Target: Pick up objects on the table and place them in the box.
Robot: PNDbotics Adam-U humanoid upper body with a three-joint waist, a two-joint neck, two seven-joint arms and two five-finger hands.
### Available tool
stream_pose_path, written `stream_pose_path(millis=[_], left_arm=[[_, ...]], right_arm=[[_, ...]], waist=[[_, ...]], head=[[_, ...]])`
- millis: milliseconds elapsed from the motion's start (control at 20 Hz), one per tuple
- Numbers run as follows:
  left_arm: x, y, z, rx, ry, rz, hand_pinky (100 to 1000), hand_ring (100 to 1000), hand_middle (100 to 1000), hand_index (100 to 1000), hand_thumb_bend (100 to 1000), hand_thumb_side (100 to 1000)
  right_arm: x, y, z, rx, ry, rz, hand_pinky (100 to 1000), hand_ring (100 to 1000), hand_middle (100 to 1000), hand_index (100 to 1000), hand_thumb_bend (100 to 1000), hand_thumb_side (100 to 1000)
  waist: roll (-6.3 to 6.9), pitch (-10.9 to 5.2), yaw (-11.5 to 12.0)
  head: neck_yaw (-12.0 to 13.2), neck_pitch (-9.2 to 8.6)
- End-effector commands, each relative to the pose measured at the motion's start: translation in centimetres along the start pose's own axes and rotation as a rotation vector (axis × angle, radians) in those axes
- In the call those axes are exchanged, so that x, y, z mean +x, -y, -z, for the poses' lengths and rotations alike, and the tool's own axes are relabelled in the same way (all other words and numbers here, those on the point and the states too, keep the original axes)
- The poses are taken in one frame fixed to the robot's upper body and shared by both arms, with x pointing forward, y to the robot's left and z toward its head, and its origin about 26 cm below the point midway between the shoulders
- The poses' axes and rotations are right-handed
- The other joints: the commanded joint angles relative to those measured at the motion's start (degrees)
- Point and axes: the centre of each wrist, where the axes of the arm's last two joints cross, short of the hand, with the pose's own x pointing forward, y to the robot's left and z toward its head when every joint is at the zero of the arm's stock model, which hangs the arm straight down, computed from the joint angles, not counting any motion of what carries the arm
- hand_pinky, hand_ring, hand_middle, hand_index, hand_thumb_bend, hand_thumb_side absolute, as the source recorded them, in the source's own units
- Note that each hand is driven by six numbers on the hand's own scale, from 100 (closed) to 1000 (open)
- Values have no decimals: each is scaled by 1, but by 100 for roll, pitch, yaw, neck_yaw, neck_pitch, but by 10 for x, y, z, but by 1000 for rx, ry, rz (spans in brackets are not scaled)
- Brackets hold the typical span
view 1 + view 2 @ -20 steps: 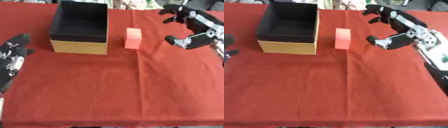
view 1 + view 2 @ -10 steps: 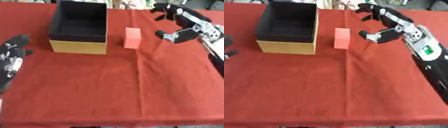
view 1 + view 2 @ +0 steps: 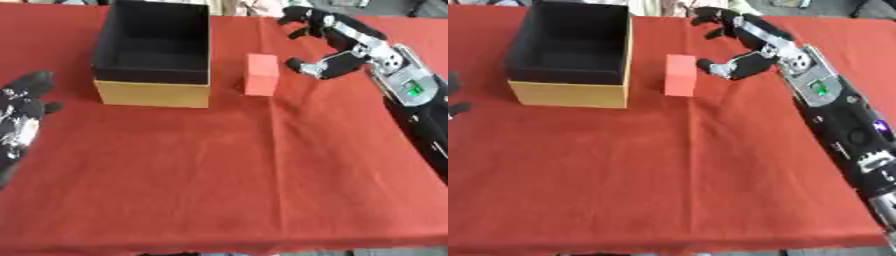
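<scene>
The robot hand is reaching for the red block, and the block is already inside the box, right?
Not quite. The right robot hand is reaching for the red block, but the block stands on the red tablecloth beside the box, not inside it. The left eye view shows this.

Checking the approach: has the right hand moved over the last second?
Yes. The right hand has moved left toward the red block, closing most of the gap; they are still apart.

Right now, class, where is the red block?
The red block stands on the red cloth, just right of the box, with the right hand open beside it.
</scene>
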Motion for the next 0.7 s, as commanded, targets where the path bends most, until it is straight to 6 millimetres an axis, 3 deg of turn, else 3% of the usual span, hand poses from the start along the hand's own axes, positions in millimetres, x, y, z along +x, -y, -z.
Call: stream_pose_path(millis=[50,700], left_arm=[[8,-3,4,-16,19,25,908,1000,927,918,100,424],[8,-3,5,-21,23,26,908,1000,926,917,100,421]], right_arm=[[1,10,3,6,-2,-43,846,1000,866,1000,335,261],[-17,-3,3,69,-66,-68,855,1000,871,1000,342,279]], waist=[[20,-78,9],[25,-56,62]], head=[[-33,35],[-77,35]])
